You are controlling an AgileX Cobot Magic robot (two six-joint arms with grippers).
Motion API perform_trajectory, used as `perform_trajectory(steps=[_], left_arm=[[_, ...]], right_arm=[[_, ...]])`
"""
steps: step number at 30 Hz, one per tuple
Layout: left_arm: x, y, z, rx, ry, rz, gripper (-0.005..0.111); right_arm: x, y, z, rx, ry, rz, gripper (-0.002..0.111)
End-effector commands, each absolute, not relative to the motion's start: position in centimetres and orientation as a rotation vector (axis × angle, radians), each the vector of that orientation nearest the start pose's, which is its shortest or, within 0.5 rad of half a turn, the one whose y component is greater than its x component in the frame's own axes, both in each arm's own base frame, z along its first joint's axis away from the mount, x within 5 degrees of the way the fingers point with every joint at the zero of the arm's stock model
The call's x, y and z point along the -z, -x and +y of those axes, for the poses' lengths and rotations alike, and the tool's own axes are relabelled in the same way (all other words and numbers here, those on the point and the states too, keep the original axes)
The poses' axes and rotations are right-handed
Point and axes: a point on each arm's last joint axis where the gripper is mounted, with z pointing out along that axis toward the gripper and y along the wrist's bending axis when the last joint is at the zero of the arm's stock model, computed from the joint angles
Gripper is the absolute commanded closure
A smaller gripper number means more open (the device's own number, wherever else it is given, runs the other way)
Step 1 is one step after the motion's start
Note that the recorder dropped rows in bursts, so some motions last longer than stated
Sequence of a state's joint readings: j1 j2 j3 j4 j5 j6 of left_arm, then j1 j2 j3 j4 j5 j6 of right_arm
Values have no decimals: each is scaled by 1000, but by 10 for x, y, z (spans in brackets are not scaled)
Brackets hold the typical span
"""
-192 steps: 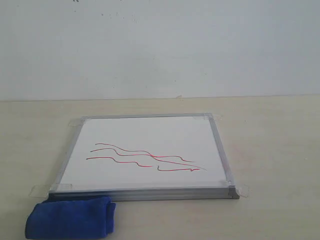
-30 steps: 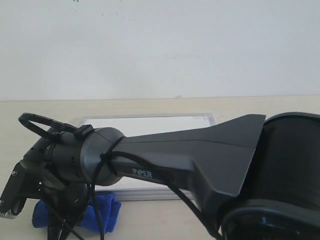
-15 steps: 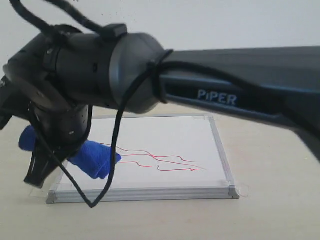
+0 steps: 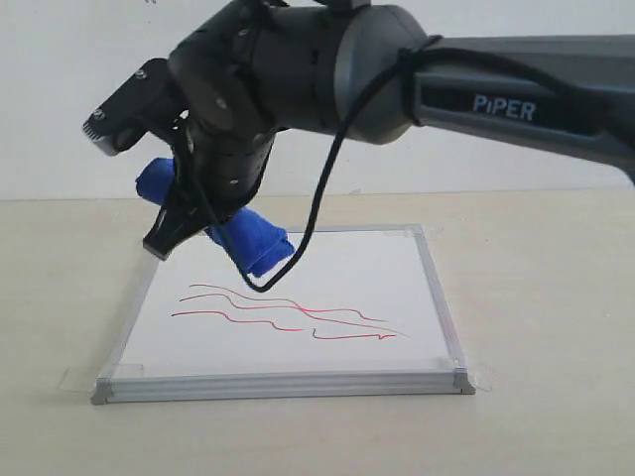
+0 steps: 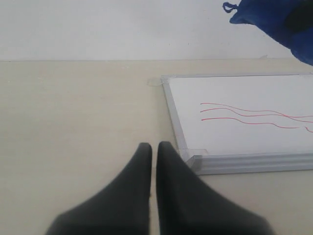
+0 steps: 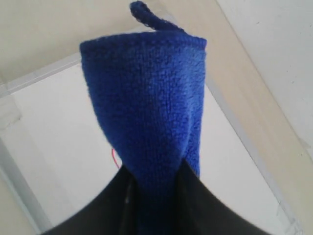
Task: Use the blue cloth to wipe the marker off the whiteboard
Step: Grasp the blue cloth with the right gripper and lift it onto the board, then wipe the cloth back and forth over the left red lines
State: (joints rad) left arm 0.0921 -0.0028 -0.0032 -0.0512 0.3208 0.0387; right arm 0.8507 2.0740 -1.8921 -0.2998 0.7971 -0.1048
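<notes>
The whiteboard [image 4: 337,260] lies flat on the beige table, with the wavy red marker [image 4: 288,313] lines across its middle. My right gripper [image 4: 203,220] has reached over to the board's far left and hangs above it, shut on the blue cloth [image 4: 254,244]. The right wrist view has the blue cloth [image 6: 146,98] bulging out past the right gripper [image 6: 156,182], the whiteboard [image 6: 58,127] beneath and a bit of marker [image 6: 114,157] beside it. My left gripper [image 5: 154,147] is shut and empty, held well above the table in front of the whiteboard [image 5: 234,93]. The marker [image 5: 254,115] and blue cloth [image 5: 274,19] show there too.
A black cable loop [image 4: 316,213] hangs from the right arm over the board. Clear tape tabs [image 4: 483,378] stick out at the board's corners. A white wall [image 4: 476,149] stands behind the table.
The right arm has carried the blue cloth up from the table at the board's front left corner and on towards its far side. The red lines look unchanged.
</notes>
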Motion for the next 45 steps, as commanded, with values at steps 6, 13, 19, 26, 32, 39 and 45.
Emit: perform_trajectory(steps=[6,13,19,26,32,39,45], left_arm=[[-185,-54,3,-31,76,1796,103],[-185,-54,3,-31,76,1796,103],[-185,-54,3,-31,76,1796,103],[-185,-54,3,-31,76,1796,103],[-185,-54,3,-31,76,1796,103],[-185,-54,3,-31,76,1796,103],[-185,-54,3,-31,76,1796,103]], right_arm=[[-255,-352,344,-45,1594,1865,108],[-226,-365,358,-42,1642,1895,108],[-209,-380,373,-42,1681,1949,108],[-210,-393,387,-93,1566,1950,108],[-194,-399,390,-92,1545,1986,108],[-170,-405,389,-94,1532,2036,108],[-163,-398,400,-281,1534,2027,108]])
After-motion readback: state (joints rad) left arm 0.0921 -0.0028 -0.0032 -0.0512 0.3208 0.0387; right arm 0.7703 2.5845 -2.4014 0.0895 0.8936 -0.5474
